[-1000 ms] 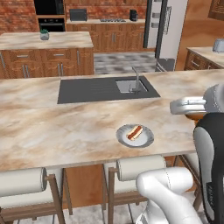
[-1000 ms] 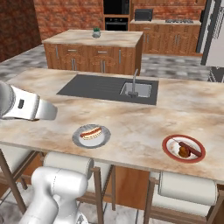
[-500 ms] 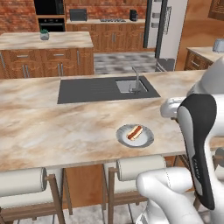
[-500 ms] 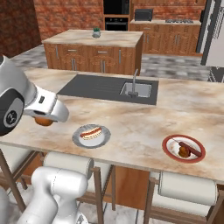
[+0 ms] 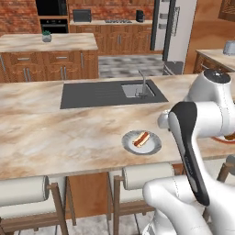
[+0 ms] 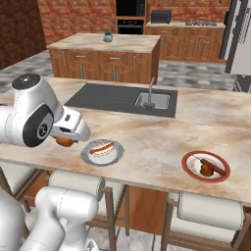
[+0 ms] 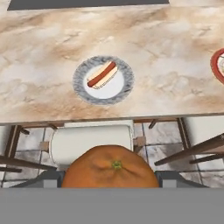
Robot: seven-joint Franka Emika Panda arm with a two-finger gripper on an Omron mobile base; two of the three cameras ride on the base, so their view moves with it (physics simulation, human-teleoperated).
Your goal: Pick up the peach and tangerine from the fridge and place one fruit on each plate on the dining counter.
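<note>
In the hand view I had the tangerine (image 7: 111,167) sitting low in the middle of the frame, pinched between the gripper (image 7: 111,178) jaws, the dark finger tips (image 7: 51,178) just showing at either side of the fruit. Above it in that picture lay the grey-rimmed plate (image 7: 81,89) with its hot dog (image 7: 102,75) on the dining counter (image 7: 175,65); the fruit itself hung over the counter's near edge, above a white stool seat (image 7: 91,141). At the right edge of the frame I caught a sliver of the red-rimmed plate (image 7: 215,65).

From the right base view, the orange fruit (image 6: 64,142) peeked out under the white hand at centre left, just beside the grey plate (image 6: 88,153) and a little to its left. The red plate (image 6: 190,166) sat well apart, toward the lower right, carrying a sausage and a brown bit of food. The dark sink (image 6: 105,97) with its tap was in the middle of the counter top.

In the left base view the arm filled the right side, with the grey plate (image 5: 153,146) at centre. The fridge (image 5: 181,32) stood at the upper right, far behind the counter (image 5: 55,133). The island with the potted plant (image 5: 46,36) was at the upper left.
</note>
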